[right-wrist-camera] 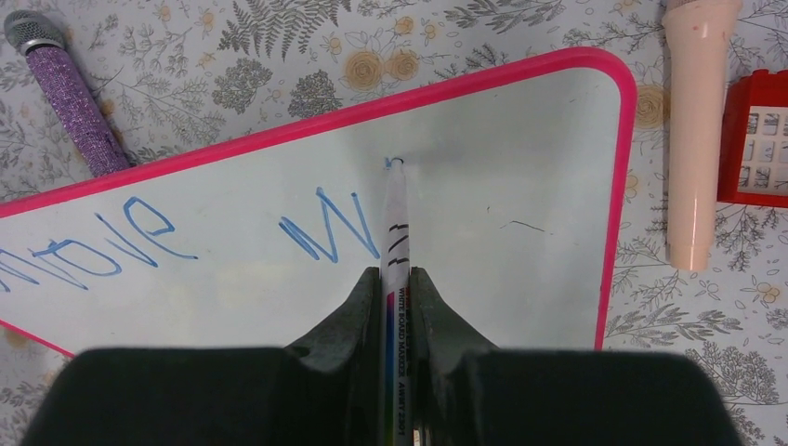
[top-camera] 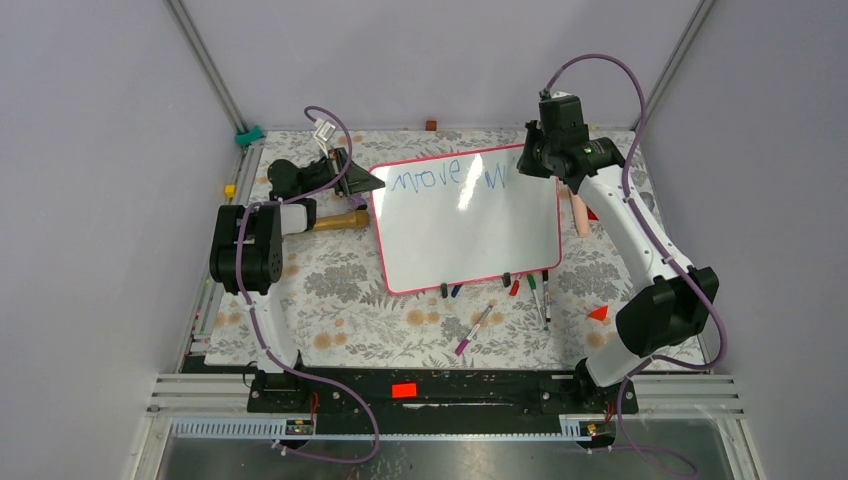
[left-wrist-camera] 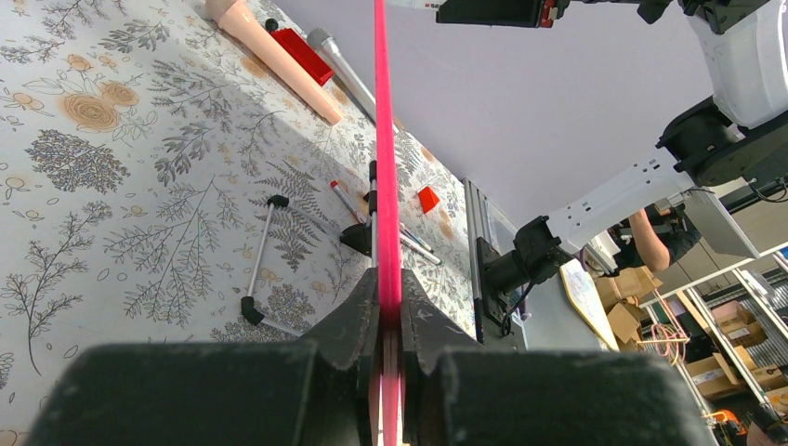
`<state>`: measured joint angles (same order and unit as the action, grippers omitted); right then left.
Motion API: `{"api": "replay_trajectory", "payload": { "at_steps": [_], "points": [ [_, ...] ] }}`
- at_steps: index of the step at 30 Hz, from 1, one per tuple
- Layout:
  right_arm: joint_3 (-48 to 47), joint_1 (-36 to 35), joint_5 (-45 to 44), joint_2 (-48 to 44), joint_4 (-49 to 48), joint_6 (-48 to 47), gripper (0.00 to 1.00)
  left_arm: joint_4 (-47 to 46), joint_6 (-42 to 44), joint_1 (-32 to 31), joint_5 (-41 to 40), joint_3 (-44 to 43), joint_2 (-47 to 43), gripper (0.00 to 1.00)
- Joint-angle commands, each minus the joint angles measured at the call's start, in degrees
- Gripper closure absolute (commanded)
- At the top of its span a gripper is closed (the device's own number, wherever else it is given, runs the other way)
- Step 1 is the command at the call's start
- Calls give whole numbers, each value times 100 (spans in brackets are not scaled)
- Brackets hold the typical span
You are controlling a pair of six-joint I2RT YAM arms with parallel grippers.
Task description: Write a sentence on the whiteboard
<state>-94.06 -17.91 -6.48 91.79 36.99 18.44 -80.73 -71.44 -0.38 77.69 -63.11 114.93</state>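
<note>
The whiteboard [top-camera: 470, 235], white with a pink rim, is held slanted over the flowered table. Blue handwriting, the sentence [top-camera: 450, 178], reads "move w" along the board's top row. My right gripper [right-wrist-camera: 397, 279] is shut on a white whiteboard marker [right-wrist-camera: 395, 214]. The marker's blue tip touches the board just right of the "w" [right-wrist-camera: 325, 228]. My left gripper [left-wrist-camera: 388, 288] is shut on the board's pink rim [left-wrist-camera: 383, 139], seen edge-on, at the board's left corner [top-camera: 372, 190]. The right gripper [top-camera: 530, 160] hangs over the board's top right corner.
Loose markers lie in front of the board [top-camera: 475, 328] [top-camera: 540, 300]. A gold microphone [top-camera: 340, 220] lies left of it. A peach cylinder [right-wrist-camera: 697, 139] and a red block [right-wrist-camera: 755, 139] lie right of the board. A purple glitter microphone [right-wrist-camera: 70, 102] lies left of it.
</note>
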Motion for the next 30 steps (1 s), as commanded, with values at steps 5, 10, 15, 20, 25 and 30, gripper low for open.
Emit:
{"api": "replay_trajectory", "payload": {
  "at_steps": [5,10,15,20,25,30],
  "points": [
    [-86,33,-247,-14,-83,198,100,-391,-148,16,164,-142,-98,100],
    [-125,29,-50,-2,-66,72,100,-392,-151,21,160,-141,-97,100],
    [-92,38,180,-9,-108,-2,100,-391,-145,18,168,-140,-96,100],
    [32,42,260,-222,-174,-53,100,-391,-151,21,176,-154,-105,100],
    [479,35,265,-656,-505,-167,100,-394,-151,22,155,-127,-107,100],
    [720,36,140,-808,-510,-207,100,-390,-175,26,165,-174,-89,100]
  ]
}}
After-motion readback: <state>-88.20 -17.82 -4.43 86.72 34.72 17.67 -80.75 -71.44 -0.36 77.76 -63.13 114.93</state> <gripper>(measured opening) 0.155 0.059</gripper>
